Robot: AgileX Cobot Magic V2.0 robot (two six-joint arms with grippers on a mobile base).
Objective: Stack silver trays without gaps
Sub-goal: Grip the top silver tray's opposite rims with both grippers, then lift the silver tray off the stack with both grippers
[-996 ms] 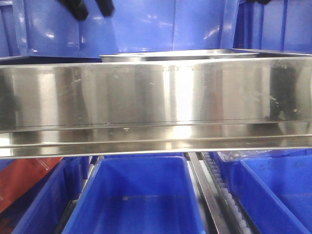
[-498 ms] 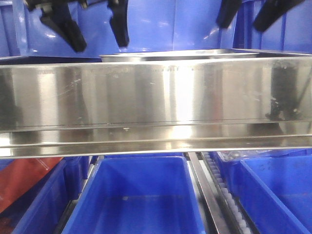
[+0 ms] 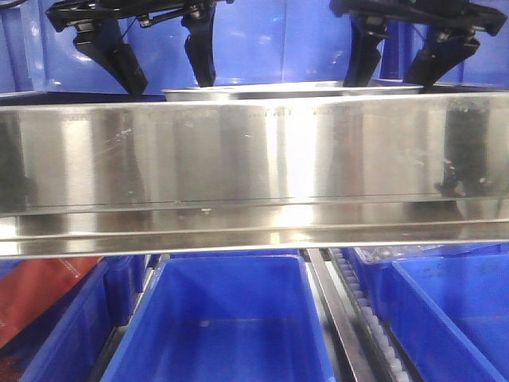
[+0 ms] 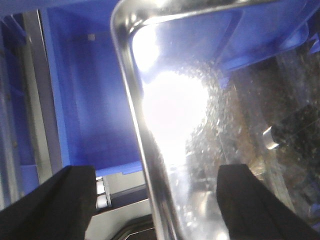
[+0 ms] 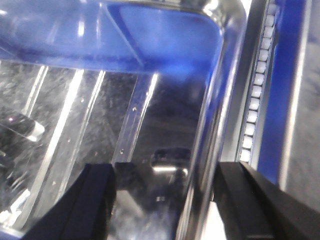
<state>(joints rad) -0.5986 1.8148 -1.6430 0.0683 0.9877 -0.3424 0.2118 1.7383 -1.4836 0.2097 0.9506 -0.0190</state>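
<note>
A silver tray shows in the front view only as a slim rim behind the broad steel rail. My left gripper hangs open over the tray's left end and my right gripper hangs open over its right end. In the left wrist view the left gripper straddles the tray's left rim, one finger outside and one over the shiny floor. In the right wrist view the right gripper straddles the tray's right rim the same way. Neither holds anything. I cannot tell whether another tray lies underneath.
The steel rail spans the whole front view and hides most of the tray. Deep blue bins sit below it and another blue bin stands behind the tray. A roller track runs between the lower bins. Something red lies at lower left.
Both grippers have come down from the top edge of the front view toward the tray's two ends. The tray and the rail have not moved.
</note>
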